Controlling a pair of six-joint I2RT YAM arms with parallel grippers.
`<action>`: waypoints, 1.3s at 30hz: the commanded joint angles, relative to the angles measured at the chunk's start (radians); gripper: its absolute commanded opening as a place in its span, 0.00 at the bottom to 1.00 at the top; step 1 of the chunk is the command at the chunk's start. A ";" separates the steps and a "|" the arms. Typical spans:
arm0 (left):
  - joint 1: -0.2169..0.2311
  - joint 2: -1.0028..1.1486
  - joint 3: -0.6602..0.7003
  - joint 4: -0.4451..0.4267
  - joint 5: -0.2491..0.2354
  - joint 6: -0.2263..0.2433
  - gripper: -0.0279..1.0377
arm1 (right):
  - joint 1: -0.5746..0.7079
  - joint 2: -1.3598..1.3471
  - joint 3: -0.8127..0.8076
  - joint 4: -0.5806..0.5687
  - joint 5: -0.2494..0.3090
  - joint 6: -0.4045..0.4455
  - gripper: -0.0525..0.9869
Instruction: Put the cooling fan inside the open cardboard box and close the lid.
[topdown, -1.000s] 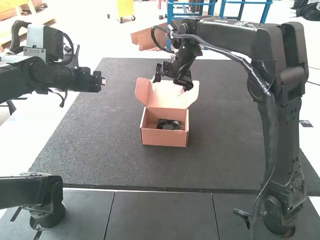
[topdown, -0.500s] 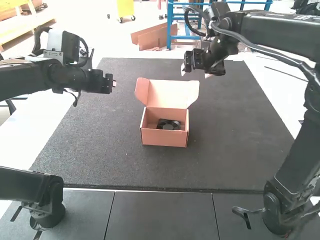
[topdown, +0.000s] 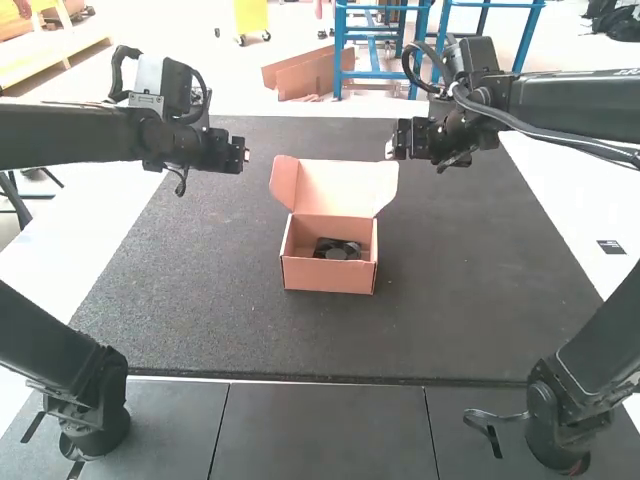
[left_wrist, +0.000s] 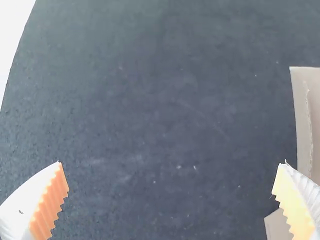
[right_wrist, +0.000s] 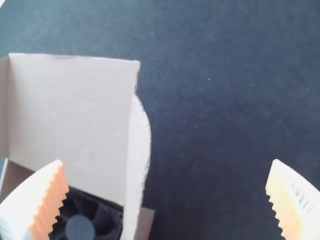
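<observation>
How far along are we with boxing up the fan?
Done: the black cooling fan lies inside the small tan cardboard box. In hand: nothing; the left gripper and the right gripper hang open above the black mat, one on either side of the lid. Left: the lid stands upright and open, so it has to be folded down.

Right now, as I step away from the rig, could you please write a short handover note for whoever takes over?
Left gripper: open, empty, above the black mat, to the left of the upright lid.
Right gripper: open, empty, to the lid's right.
Things: the cooling fan lies inside the cardboard box, which stands mid-mat.
Done: fan is in the box.
Left: fold the lid down and close the box.
</observation>
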 joint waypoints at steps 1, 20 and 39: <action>-0.006 0.046 0.051 0.022 -0.038 0.002 0.94 | -0.008 0.018 0.020 0.021 -0.039 -0.011 0.92; -0.038 0.299 0.226 0.065 0.002 -0.004 0.94 | -0.012 0.229 0.252 -0.098 -0.154 0.025 0.91; -0.134 0.350 0.235 0.059 0.053 -0.018 0.94 | -0.014 0.292 0.311 -0.164 -0.171 0.074 0.38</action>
